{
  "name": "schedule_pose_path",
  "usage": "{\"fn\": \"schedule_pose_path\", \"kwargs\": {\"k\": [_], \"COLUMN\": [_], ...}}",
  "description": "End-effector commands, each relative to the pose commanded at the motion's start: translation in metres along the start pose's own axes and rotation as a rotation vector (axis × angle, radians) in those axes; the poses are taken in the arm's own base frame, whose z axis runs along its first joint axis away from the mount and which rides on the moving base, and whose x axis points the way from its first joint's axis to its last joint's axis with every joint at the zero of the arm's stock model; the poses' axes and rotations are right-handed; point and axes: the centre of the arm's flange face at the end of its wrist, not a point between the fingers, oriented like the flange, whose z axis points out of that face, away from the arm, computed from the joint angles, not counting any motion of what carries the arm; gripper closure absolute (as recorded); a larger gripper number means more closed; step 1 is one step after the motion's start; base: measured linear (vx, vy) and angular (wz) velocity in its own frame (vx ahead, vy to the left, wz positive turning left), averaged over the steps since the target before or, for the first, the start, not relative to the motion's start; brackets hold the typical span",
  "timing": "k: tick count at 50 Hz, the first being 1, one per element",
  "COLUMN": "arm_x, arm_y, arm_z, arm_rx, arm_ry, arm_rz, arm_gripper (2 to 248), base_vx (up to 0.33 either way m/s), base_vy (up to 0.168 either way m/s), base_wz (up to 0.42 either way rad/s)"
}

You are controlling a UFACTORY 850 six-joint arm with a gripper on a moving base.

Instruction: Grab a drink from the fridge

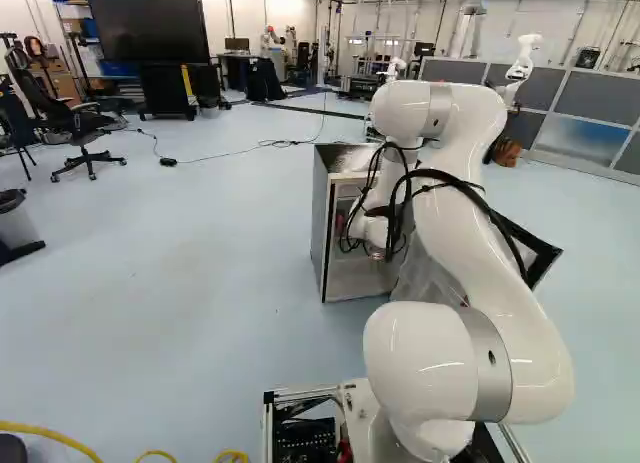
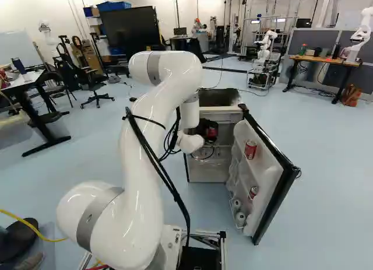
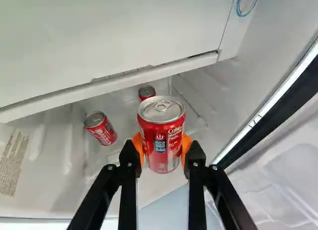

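I have the black two-fingered gripper (image 2: 208,130) inside the silver-sided fridge (image 2: 204,172), its orange pads (image 3: 137,144) pinching a red soda can with a silver lid (image 3: 161,135) from two sides. The can sits lid up between the fingertips, ahead of the shelf's other drinks; I can't tell whether its base touches anything. Beyond it, toward the shelf's back edge and under the white upper compartment (image 3: 109,36), I see a smaller-looking red can (image 3: 146,93). A tilted-looking red can with white lettering (image 3: 101,130) is off to one side, farther from the door. My white arm (image 2: 143,147) reaches in past the fridge's front edge. The black-edged white door (image 2: 265,174) stands open, with a red can near its upper edge (image 2: 250,149) and another lower down (image 2: 253,192).
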Motion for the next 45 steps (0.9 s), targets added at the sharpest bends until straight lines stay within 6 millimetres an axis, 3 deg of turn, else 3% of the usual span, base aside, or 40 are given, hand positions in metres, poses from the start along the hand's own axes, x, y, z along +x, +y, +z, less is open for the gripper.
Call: {"fn": "schedule_pose_path", "kwargs": {"k": [45], "arm_x": [0.019], "arm_y": [-0.031], "arm_z": [-0.114], "arm_rx": [0.083], "arm_ry": [-0.017], "arm_rz": [-0.048], "arm_gripper": [155], "base_vx": [0.000], "base_vy": [0.000], "base_wz": [0.000]}}
